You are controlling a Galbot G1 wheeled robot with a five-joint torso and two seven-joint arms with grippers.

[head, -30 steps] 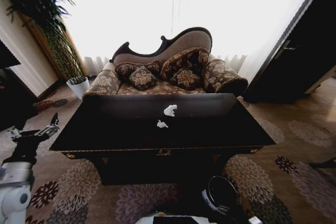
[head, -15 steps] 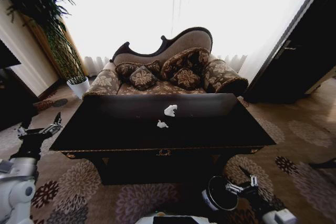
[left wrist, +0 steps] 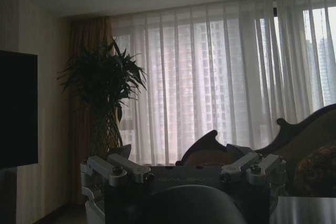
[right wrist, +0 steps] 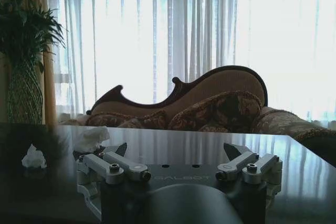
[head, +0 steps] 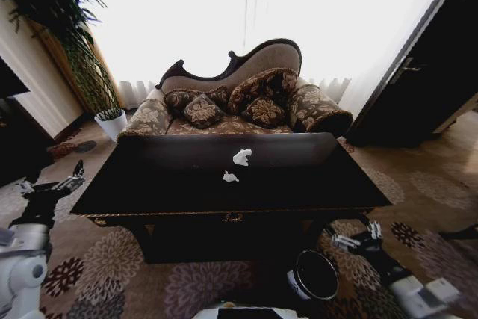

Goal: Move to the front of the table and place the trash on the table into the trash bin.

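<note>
- Now the right gripper [head: 357,235] sits higher and farther right than half a second ago, off the table's near right corner; a second ago its fingers already showed at the bottom of the head view.
- Its fingers stand apart and hold nothing, which the right wrist view confirms, with the right gripper [right wrist: 176,153] open at tabletop height and looking across the glossy surface.
- Just left of it and nearer the robot, the bin [head: 316,275] stands on the carpet, its dark mouth facing up; the gripper was over the bin's rim before and has since lifted clear.
- Ahead of it, the table [head: 149,192] fills the middle of the scene, the gold emblem at its near edge, so I judge the robot is already in front of it.
- Two paper bits lie near the table's centre: the smaller paper [head: 230,177] nearer, the larger paper [head: 242,157] just beyond it, apart from each other and unmoved.
- From the right wrist both also show on the tabletop, one paper [right wrist: 33,157] and the other [right wrist: 90,139].
- No bottle or dark round object is visible on the table.
- At the far left, the left gripper [head: 49,185] hovers off the table's left end, fingers spread and empty, barely shifted.
- Reading this, the approach looks done and the right arm is rising toward a first reach; nothing is binned yet.
</note>
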